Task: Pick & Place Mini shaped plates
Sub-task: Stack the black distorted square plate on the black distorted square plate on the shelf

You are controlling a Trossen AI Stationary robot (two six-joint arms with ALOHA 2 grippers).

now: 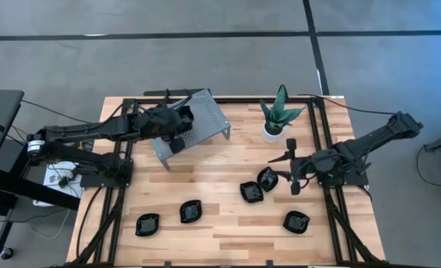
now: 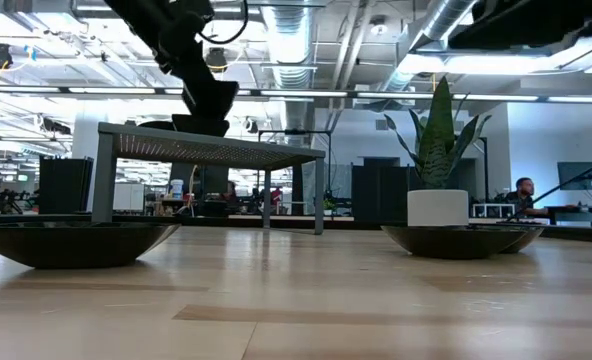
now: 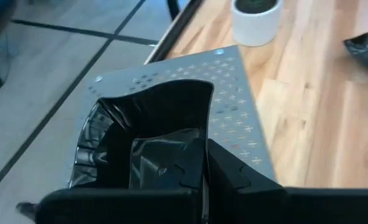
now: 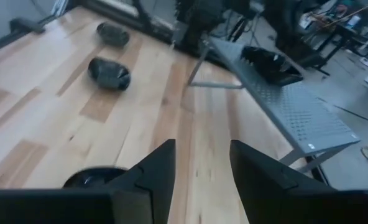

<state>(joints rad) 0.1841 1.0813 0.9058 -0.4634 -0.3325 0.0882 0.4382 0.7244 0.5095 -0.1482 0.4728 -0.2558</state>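
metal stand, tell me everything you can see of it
The stand is a grey perforated metal sheet on thin legs, a low table set askew near the table's back edge, left of the plant. The left tool, shut on a glossy black plate, holds it over the stand's top.

This is a robotics lab in an open industrial office hall. The low view shows exposed silver ducts (image 2: 294,40) and strip lights under a bare ceiling, dark equipment racks (image 2: 64,184), and a person seated at a monitor (image 2: 582,177). The wooden workbench (image 1: 220,223) stands on a grey concrete floor.
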